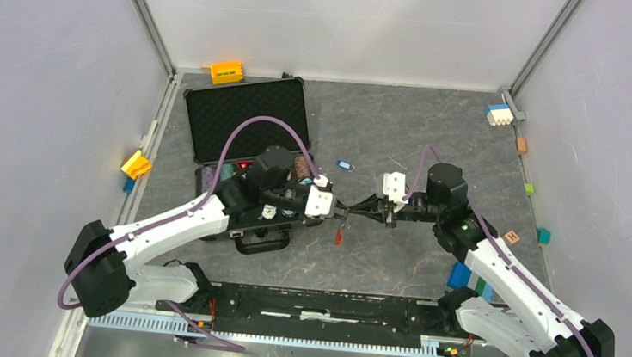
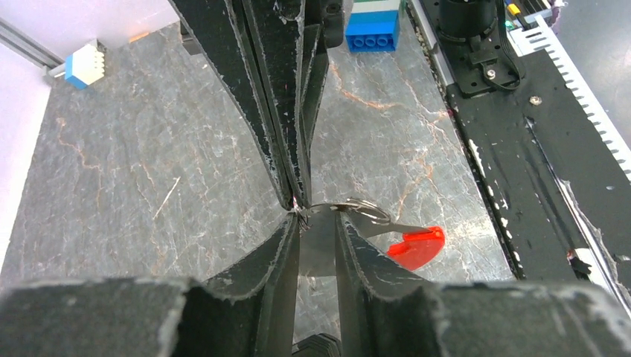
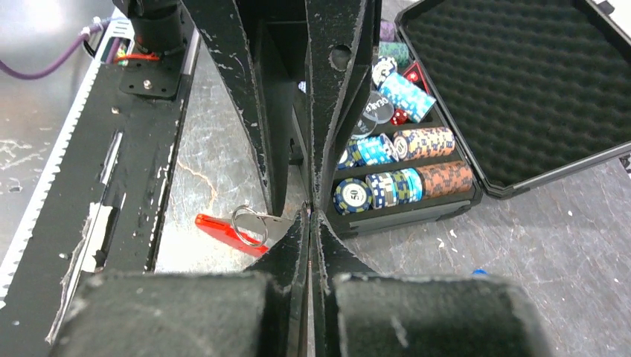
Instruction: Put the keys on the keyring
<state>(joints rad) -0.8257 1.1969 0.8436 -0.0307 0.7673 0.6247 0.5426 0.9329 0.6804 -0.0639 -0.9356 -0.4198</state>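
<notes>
The keyring hangs above the table, between the two grippers where they meet tip to tip in front of the arms. Its round wire loop sits just beside the fingers, and its red strip trails off toward the near edge. The left gripper is part-way closed, and a flat silvery piece of the keyring fills the gap between its fingers, not yet clamped. The right gripper is fully closed, its tips pinched together at the end of the wire loop, right against the left fingertips. Whether the tips truly nip the wire is hard to tell.

A blue key tag with a white label lies flat on the table just beyond the grippers, apart from the keyring. To the left stands an open black case with rows of chips. A blue block lies by the right arm.
</notes>
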